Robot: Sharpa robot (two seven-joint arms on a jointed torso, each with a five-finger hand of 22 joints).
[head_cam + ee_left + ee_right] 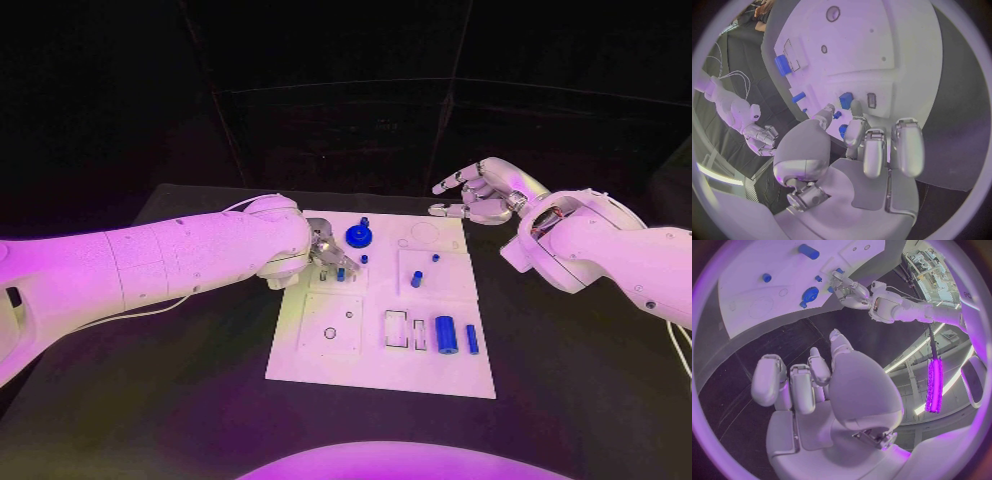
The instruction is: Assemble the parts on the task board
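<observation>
The white task board (378, 345) lies in the middle of the table. My left hand (329, 250) hovers low over its far left part; thumb and a finger (856, 112) are parted beside a small blue part (842, 130), the other fingers curled in. A round blue knob (359, 237) stands just beyond that hand. Small blue pieces (417, 279) stand mid-board, while a blue cylinder (446, 334) and a slim blue piece (472, 339) lie near the right edge. My right hand (476, 195) hangs above the table past the board's far right corner, fingers apart, holding nothing.
Cut-out recesses (394, 328) and a raised plate with a hole (330, 327) occupy the board's near half. Black table (577, 380) surrounds the board on all sides. A white cable (159, 305) runs under my left arm.
</observation>
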